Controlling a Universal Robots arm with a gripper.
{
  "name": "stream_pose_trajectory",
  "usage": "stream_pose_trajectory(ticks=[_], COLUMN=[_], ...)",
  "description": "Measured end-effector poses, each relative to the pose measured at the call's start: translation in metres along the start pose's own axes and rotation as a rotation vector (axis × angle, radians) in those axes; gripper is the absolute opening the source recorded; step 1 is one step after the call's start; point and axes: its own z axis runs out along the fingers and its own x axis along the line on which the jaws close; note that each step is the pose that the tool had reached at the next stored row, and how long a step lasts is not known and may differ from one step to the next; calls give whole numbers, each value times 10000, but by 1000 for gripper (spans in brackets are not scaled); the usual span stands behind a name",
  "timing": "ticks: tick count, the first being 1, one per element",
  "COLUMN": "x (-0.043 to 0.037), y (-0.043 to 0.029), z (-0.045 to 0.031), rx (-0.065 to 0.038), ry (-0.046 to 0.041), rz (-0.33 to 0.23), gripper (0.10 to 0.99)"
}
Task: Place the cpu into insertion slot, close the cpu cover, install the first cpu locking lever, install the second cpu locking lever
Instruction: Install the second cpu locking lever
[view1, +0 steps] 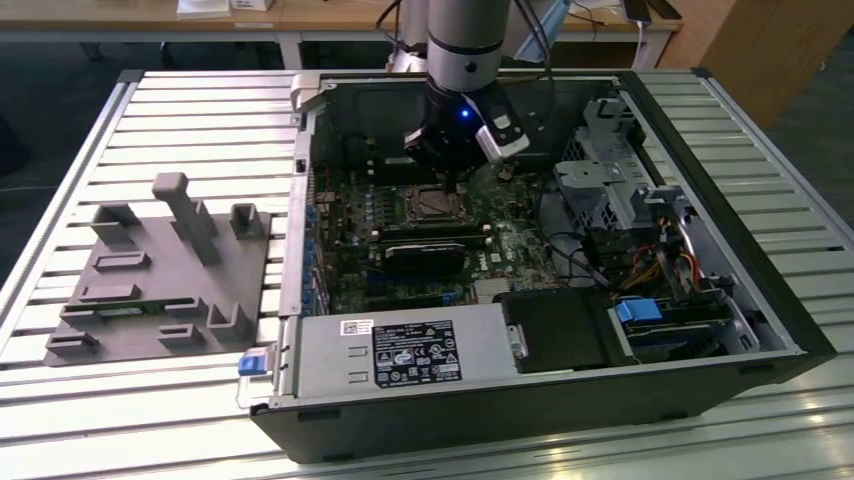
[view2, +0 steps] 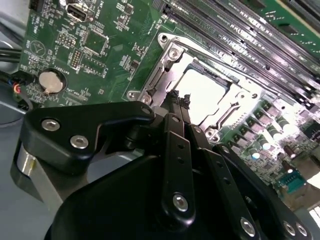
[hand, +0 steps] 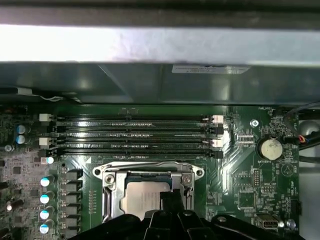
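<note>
The cpu (view2: 205, 95) lies flat in the insertion slot (view2: 170, 50) on the green motherboard, its silver top showing in both wrist views (hand: 142, 197). The cpu cover (hand: 111, 196) rests down around it as a silver frame (view2: 160, 75). My gripper (view2: 178, 97) hangs just above the socket's edge, its two black fingers pressed together and shut with nothing between them. In the first wrist view the gripper (hand: 167, 200) overlaps the chip's corner. In the exterior view the gripper (view1: 451, 178) stands over the insertion slot (view1: 430, 205) inside the open computer case.
Long black memory slots (hand: 135, 135) run beside the socket. A black heatsink block (view1: 420, 258) lies on the board below it. The power supply (view1: 400, 350), drive cage and cables (view1: 641, 220) crowd the case. A grey fixture plate (view1: 160, 270) sits outside on the exterior view's left.
</note>
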Motion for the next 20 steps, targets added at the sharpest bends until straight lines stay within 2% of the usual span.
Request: stream_pose_trajectory(ticks=[4,9,12,16,20], x=[-2,-6,-7,-8,-10], y=[3,8,-6,-90,-227], z=[-100,-265,-303,-306,-311], rx=[0,1,-1,0,1], ry=[1,1,1,1,2], rz=[0,0,-2,0,-1], gripper=[122,122,122,122,122])
